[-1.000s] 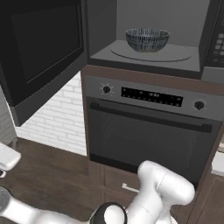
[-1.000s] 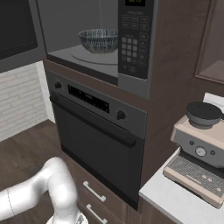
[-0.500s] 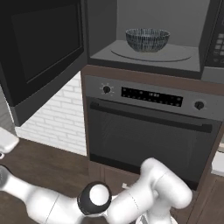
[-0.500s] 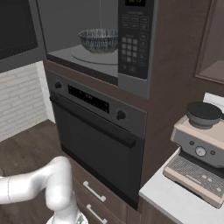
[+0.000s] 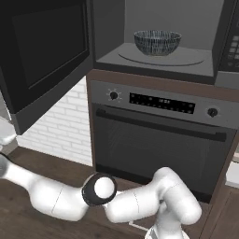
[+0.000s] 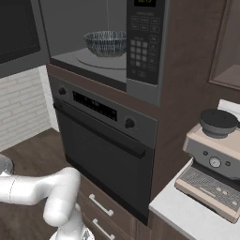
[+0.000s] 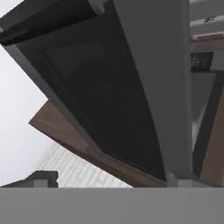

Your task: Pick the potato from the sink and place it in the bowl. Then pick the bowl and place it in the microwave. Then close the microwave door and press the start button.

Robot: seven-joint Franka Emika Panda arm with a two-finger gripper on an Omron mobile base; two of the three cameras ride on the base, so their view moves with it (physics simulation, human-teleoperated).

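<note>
- Microwave [image 5: 158, 63] cavity floor: grey, carrying a round glass turntable [image 5: 186, 59].
- Bowl [image 5: 157, 42] seated upright on turntable, dark blue-grey and white streaked outside; same bowl [image 6: 106, 43] seen left of the keypad strip in right base view. Contents of bowl not discernible.
- Pale countertop [image 6: 187, 213] at lower right of right base view, carrying a coffee machine [image 6: 213, 159] set directly on it.
- Dark wood-plank floor [image 5: 28, 219] below the oven.

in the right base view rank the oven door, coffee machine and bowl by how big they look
1. oven door, largest.
2. coffee machine; it sits nearer the camera, so its true size against the door is unsure.
3. bowl, smallest, inside the microwave.
</note>
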